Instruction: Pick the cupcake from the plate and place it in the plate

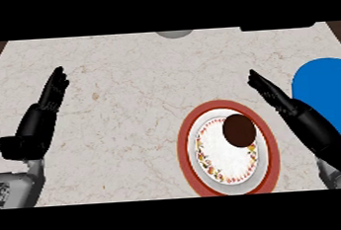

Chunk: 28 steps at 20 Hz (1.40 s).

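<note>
Counter point(130, 114): pale marbled stone, filling the view; we take the red-rimmed plate point(267, 145) as our landmark, low and right of centre. Blue plate point(325, 85) just right and above it, partly cut by the frame edge and partly behind our right forearm. Cupcake point(240, 130), dark brown, sits on the landmark plate's white centre, toward its upper right. Right hand point(275, 96) hangs just above and right of the cupcake, fingers straight and pressed together, holding nothing, apart from it. Left hand point(45, 114) far left of the plate, fingers up and straight, resting. We judge the pick not yet begun: approach stage. Next move calls for lowering the right hand onto the cupcake and closing round it, then a short carry right to the blue plate. Open counter lies left and above the landmark; a grey object point(174, 33) sits at the far edge, well apart.
</note>
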{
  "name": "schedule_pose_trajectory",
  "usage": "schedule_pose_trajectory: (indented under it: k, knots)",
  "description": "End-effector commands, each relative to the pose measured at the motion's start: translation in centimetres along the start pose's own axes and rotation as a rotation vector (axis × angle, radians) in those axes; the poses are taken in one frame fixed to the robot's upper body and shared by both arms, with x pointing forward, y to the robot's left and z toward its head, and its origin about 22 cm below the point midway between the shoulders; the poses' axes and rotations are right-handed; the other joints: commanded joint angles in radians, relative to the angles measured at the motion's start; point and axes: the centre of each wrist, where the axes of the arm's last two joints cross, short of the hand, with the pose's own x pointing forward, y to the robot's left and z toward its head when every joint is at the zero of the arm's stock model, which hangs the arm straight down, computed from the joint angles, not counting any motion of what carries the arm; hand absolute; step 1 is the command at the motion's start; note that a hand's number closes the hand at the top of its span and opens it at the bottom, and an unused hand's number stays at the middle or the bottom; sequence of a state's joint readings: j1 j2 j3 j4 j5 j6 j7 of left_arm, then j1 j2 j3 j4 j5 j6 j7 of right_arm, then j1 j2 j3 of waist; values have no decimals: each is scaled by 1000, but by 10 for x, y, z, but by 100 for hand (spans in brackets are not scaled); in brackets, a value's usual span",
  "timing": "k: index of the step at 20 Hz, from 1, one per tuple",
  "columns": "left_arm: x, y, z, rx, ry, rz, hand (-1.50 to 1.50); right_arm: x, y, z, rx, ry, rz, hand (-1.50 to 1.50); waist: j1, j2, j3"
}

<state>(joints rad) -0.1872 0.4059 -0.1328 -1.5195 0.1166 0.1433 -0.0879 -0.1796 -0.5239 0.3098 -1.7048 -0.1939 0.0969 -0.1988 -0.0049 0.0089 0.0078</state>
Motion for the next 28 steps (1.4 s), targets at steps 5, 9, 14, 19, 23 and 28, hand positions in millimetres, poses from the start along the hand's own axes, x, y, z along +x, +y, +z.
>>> schedule_pose_trajectory:
  k: [5, 9, 14, 19, 23, 28]
  knots:
    - [-23, -2, -2, 83, 250, 66, 0, -19, -30, 1, -293, 96, -139, 150, 1, -6, -7]
    - [-45, 7, 24, 101, 362, 113, 0, -35, -76, 45, -617, 206, 310, -150, -36, -6, -4]
    - [-15, 9, 9, 54, 379, 127, 0, -81, -14, 91, -586, 131, 168, -150, 2, -10, -7]
    - [-33, 1, 7, 68, 360, 117, 0, -76, -3, 97, -393, 205, 344, -150, 1, -10, -8]
    - [-37, 0, 13, 70, 375, 130, 0, -57, 2, 89, -337, 282, 401, -150, 2, -10, -9]
    - [-37, -5, 9, 67, 371, 116, 0, -24, 1, 69, -287, 336, 436, -150, 2, -10, -8]
